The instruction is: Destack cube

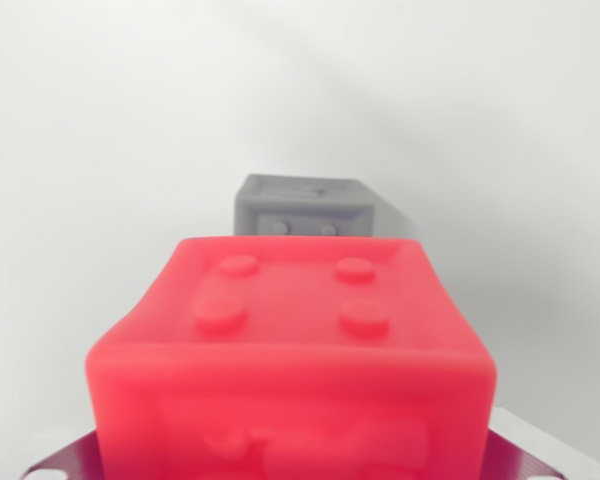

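Note:
A red cube (290, 350) with four round studs on its top face fills the lower half of the wrist view, very close to the camera. Behind it a grey cube (305, 207) rests on the white surface, its lower part hidden by the red one. Whether the two cubes touch cannot be told. Dark purple pieces with pale edges poke out at the bottom left (55, 462) and bottom right (528, 458), one on each side of the red cube. These are the fingertips, and the gripper holds the red cube.
A plain white surface (100, 150) spreads around both cubes. The grey cube casts a soft shadow (400, 215) to the wrist view's right.

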`<state>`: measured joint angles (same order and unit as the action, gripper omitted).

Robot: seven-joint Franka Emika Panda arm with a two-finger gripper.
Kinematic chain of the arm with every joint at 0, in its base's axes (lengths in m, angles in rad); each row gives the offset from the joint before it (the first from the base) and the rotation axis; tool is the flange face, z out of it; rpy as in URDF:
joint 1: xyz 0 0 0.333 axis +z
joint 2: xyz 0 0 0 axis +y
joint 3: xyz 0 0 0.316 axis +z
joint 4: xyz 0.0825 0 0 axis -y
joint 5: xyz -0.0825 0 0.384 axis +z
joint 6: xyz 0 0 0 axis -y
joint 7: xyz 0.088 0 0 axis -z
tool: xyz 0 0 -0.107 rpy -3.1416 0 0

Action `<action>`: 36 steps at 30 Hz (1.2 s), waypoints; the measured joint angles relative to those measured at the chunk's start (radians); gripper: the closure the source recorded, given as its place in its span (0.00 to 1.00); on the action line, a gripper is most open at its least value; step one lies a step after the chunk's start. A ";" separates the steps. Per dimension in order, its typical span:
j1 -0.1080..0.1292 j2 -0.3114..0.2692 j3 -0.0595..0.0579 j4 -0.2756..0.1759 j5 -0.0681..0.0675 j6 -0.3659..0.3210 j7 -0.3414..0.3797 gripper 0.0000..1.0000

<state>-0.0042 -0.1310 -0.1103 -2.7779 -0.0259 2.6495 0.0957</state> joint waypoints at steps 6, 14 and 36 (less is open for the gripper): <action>-0.001 -0.054 0.000 0.005 -0.006 -0.059 0.005 1.00; -0.002 -0.123 0.000 0.017 -0.013 -0.139 0.010 1.00; 0.006 -0.056 0.023 0.105 -0.004 -0.168 0.127 1.00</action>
<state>0.0017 -0.1875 -0.0874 -2.6727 -0.0299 2.4816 0.2222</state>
